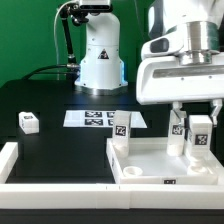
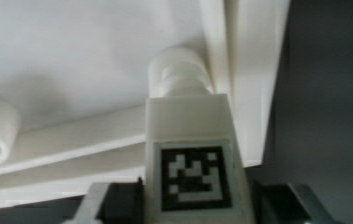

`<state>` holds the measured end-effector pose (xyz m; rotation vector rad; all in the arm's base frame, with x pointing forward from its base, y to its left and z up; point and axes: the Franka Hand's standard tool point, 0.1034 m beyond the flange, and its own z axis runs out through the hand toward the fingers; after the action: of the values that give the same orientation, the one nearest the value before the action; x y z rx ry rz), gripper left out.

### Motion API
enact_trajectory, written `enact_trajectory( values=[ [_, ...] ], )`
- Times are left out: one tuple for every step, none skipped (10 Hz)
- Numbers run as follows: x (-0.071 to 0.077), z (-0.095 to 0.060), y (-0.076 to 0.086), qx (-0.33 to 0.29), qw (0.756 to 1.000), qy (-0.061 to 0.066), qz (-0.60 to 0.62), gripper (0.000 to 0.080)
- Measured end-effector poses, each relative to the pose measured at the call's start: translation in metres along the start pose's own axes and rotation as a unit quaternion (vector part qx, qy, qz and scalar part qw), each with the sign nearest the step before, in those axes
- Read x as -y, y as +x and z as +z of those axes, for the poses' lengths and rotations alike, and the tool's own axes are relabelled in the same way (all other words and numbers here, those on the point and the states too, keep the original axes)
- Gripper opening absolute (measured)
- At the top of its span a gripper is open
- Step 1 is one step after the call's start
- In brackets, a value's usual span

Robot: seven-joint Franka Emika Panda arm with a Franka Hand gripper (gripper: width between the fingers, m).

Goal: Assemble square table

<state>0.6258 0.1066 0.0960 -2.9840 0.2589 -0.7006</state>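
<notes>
Nearest in the exterior view, a low white border wall [image 1: 60, 190] runs along the front edge of the black counter [image 1: 60, 145]. Just behind it, toward the exterior view's right, the square tabletop [image 1: 150, 165] lies flat with its raised rim up. A round corner socket [image 1: 131, 174] shows at its near corner.

Over the near right corner of the tabletop, the gripper [image 1: 197, 127] points downward and is pinching a white tagged leg, the held leg [image 1: 201, 134], upright between its fingers. The wrist view confirms the grip. The dark fingers [image 2: 111, 203] press the held leg [image 2: 194, 140] from both sides, its tag faces the camera, and its far end sits at a round socket [image 2: 182, 72] in a corner of the tabletop [image 2: 84, 60]. Whether it is seated or only touching I cannot tell.

Just beside the held leg is another tagged white piece [image 1: 179, 128], probably a second leg, though the view is too crowded there to be sure. At the tabletop's far left corner a standing leg [image 1: 122, 128] stays upright.

Farther back, the marker board [image 1: 95, 118] lies flat on the counter. A loose leg [image 1: 28, 123] sits well apart at the exterior view's left. Behind it all is the arm's white base [image 1: 100, 60].
</notes>
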Motion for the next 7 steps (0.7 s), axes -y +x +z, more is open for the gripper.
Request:
enact_trajectory(
  values=[
    [-0.001,0.0,0.0,0.0,1.0,-0.001,-0.001,0.029],
    [-0.002,0.001,0.001,-0.002,1.0,-0.002,0.0,0.029],
    [-0.006,0.002,0.004,-0.004,1.0,-0.003,0.0,0.029],
    [-0.01,0.003,0.007,-0.007,1.0,-0.005,-0.002,0.029],
    [-0.012,0.003,0.009,-0.009,1.0,-0.006,-0.001,0.029],
    [-0.01,0.005,0.012,-0.014,1.0,-0.006,-0.002,0.029],
    [-0.005,0.008,0.015,-0.018,1.0,-0.004,0.0,0.029]
  ],
)
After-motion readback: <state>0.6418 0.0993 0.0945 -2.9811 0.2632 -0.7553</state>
